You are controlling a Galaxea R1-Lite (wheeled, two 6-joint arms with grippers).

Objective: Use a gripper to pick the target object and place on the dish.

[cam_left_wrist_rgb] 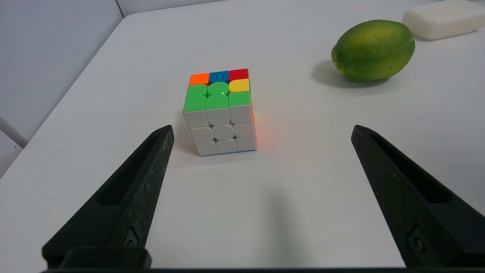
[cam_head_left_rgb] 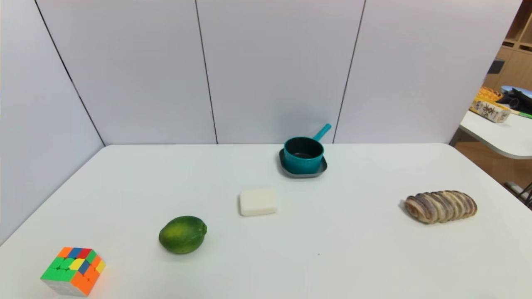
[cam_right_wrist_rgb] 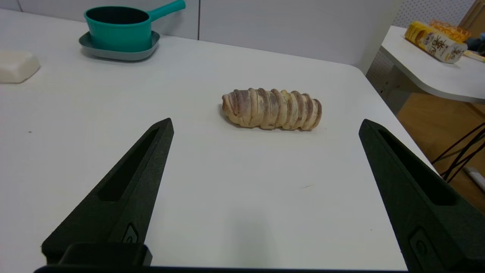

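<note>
Five loose items and one dish lie on the white table; positions below are given relative to the dish, from left to right. Puzzle cube: far left of the dish, at the near corner, with green, orange, blue, red and yellow stickers on top. Green lime: left of the dish and nearer the robot. White rounded block: just left of the dish and a little nearer. Teal saucepan: upright inside the dish, resting on it, with the straight handle pointing back and right toward the wall panels. Striped bread roll: well to the right of the dish and nearer.

On the side table beyond, right of the dish, lies a yellow carton with dark printed characters, possibly Chinese, too small to read.

Left gripper: fingers spread wide apart, holding nothing, with the cube just ahead between them. Right gripper: fingers likewise spread wide and empty, with the bread roll ahead of them and the saucepan well beyond.
</note>
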